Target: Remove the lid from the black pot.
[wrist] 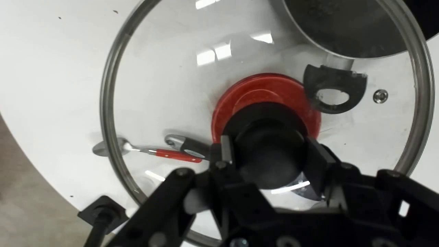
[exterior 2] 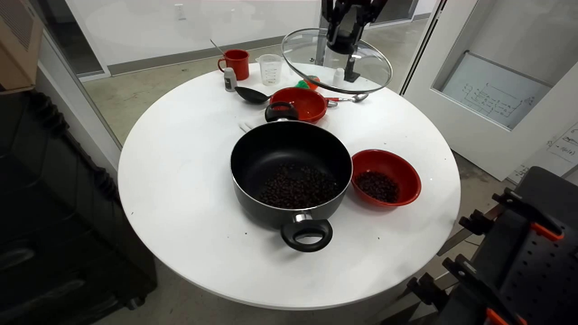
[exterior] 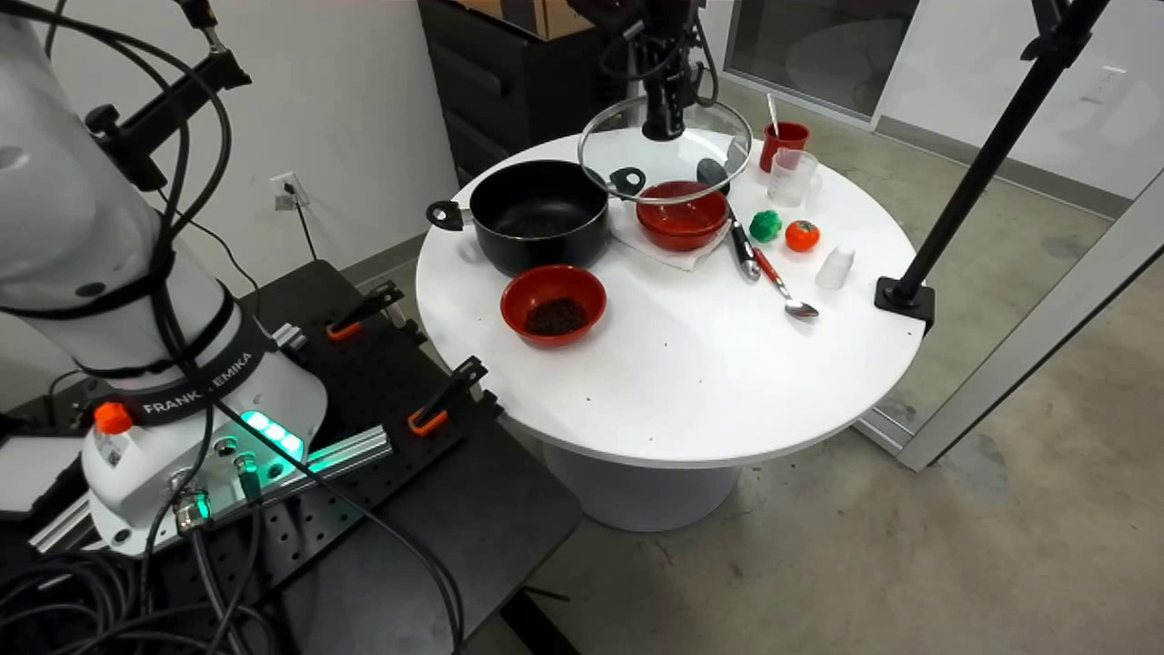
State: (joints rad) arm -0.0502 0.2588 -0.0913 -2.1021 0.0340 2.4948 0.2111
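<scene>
The black pot [exterior 2: 289, 142] stood uncovered on the round white table [exterior 2: 180, 180], dark, bean-like pieces [exterior 2: 300, 187] covering much of its bottom. Just beside it, toward the edge facing the black bench [exterior: 496, 518], a red bowl [exterior 2: 402, 169] held more such pieces. The gripper [wrist: 271, 149] pinched the dark knob [wrist: 271, 163] of the glass lid [wrist: 171, 89], holding it raised above the table; stacked red bowls [exterior: 687, 221] showed through the glass in the wrist view, resting on a white cloth [exterior: 659, 250]. Near the far edge in both exterior views, a thin handle [exterior: 773, 115] stuck up from a red mug [exterior 2: 238, 65] beside a clear measuring cup [exterior 2: 271, 67]. A few specks [exterior 2: 246, 233] dotted the tabletop, a black pole [exterior: 987, 159] was clamped to its edge, and a black cabinet [exterior: 509, 91] stood on the concrete floor [exterior: 1037, 528].
</scene>
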